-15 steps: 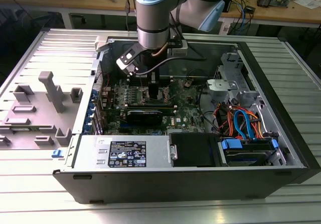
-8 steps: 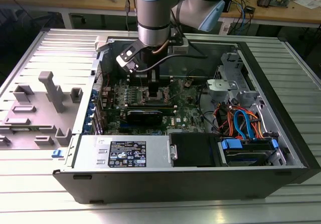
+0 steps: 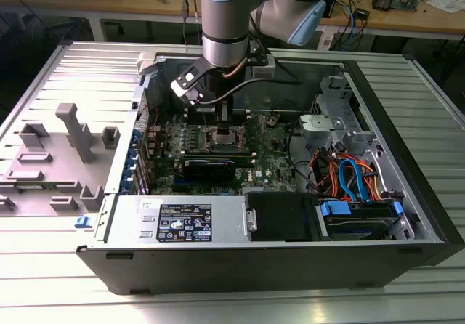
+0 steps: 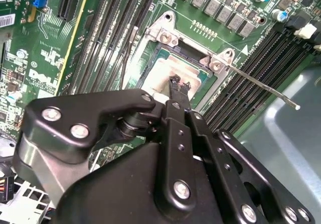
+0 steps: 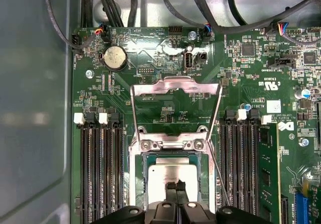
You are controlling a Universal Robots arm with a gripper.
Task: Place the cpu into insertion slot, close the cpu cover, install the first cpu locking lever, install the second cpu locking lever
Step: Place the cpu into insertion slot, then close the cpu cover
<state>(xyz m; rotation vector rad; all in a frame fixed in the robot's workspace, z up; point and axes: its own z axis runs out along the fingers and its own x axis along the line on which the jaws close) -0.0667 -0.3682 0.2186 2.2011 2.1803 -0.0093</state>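
At mid-board, over the insertion slot (image 5: 145, 178), we log the gripper (image 5: 176, 186) with its fingertips pinched together and nothing seen between them. The cpu (image 5: 168, 171) lies flat in the slot, metal top upward. The cpu cover (image 5: 175, 85) stands open, side arms running away from the slot.

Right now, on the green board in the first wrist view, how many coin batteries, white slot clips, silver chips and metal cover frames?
round silver coin battery: 1
white plastic slot clips: 4
square silver-grey cpu: 1
silver metal cpu cover: 1
Total: 7
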